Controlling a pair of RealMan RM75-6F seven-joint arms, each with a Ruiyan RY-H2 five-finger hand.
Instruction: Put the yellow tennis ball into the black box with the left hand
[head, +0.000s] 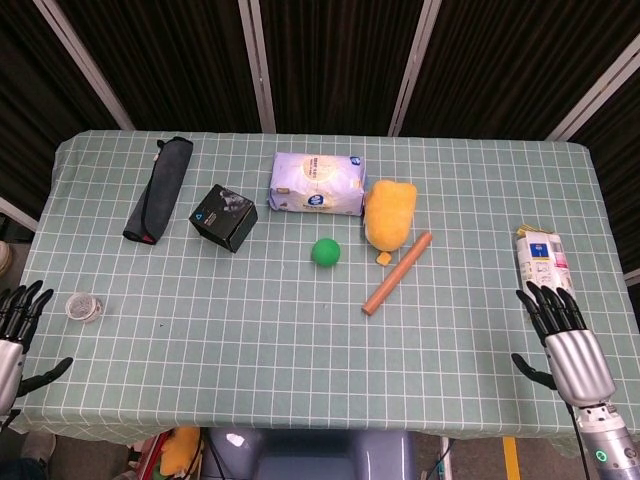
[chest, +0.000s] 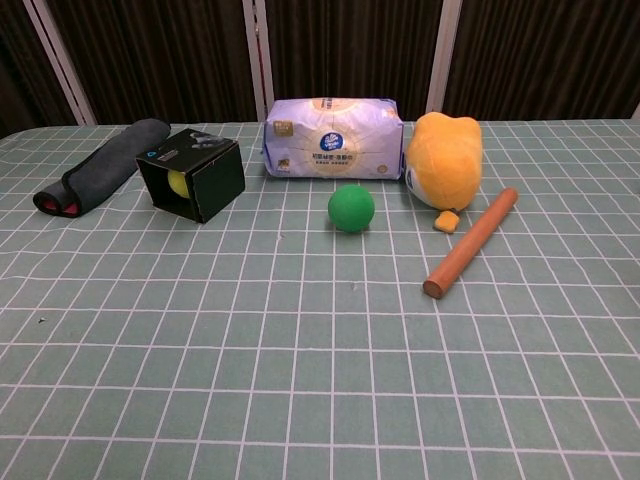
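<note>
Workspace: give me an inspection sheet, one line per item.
Surface: table under a green checked cloth, flat.
Job's things: yellow tennis ball sits inside the black box, seen through its open side in the chest view.
Clutter: green ball, orange rod, yellow plush toy, tissue pack, rolled dark pouch, small round lid, carton by the right edge.
Hands: left hand at the table's left edge, fingers spread, holding nothing; right hand at the right edge, likewise.
Cables: black one along the right wrist, others below the table's near edge.
Surroundings: dark curtain with pale poles behind.
</note>
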